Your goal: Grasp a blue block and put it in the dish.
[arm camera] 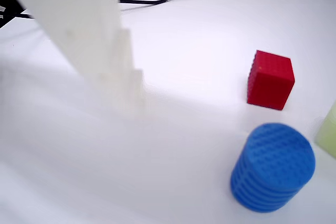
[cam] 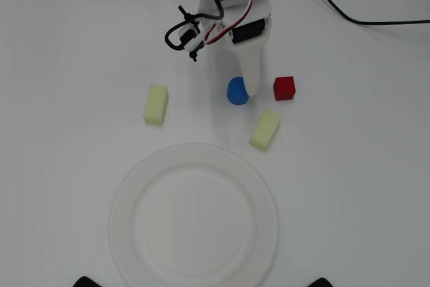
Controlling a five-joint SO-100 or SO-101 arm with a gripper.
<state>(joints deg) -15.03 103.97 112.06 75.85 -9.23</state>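
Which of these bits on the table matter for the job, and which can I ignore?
Needed: blue block, dish, gripper.
Ignore: red cube, two pale yellow blocks, black cable.

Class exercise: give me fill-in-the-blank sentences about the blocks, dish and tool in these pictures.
1. The cube beside the blue block is ____.
2. The number of pale yellow blocks is ____.
3. The dish holds ____ blocks.
4. In the overhead view the tool is nearest the ____ block.

Answers: red; two; no; blue
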